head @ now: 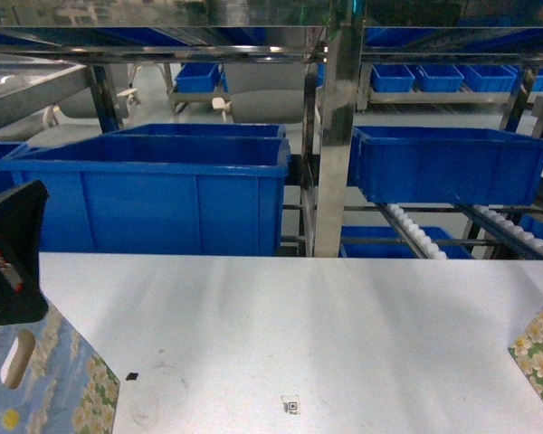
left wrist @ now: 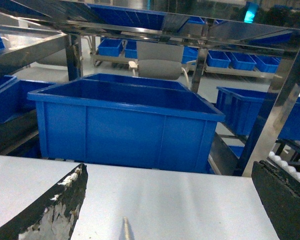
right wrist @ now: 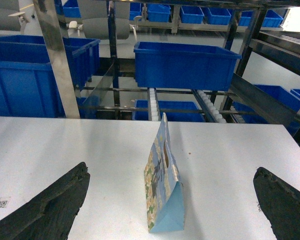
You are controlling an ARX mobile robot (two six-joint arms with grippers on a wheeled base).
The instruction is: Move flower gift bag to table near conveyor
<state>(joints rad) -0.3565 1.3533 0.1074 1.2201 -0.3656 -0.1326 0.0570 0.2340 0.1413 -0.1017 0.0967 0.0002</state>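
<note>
Standing bag [right wrist: 162,182] seen mid-frame on table [head: 299,325] | right gripper [right wrist: 170,210] wide open, empty | left gripper [left wrist: 170,210] likewise | release judged done, retreat left

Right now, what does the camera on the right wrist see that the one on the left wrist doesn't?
Only the right wrist view shows a flower gift bag standing upright on the table between the open fingers of the right gripper, plus a small printed marker and the conveyor rollers head-on. Only the left wrist view shows the large blue bin up close, and just a thin edge of something between the left gripper fingers. Both share the white table, blue bins and steel rack.
</note>
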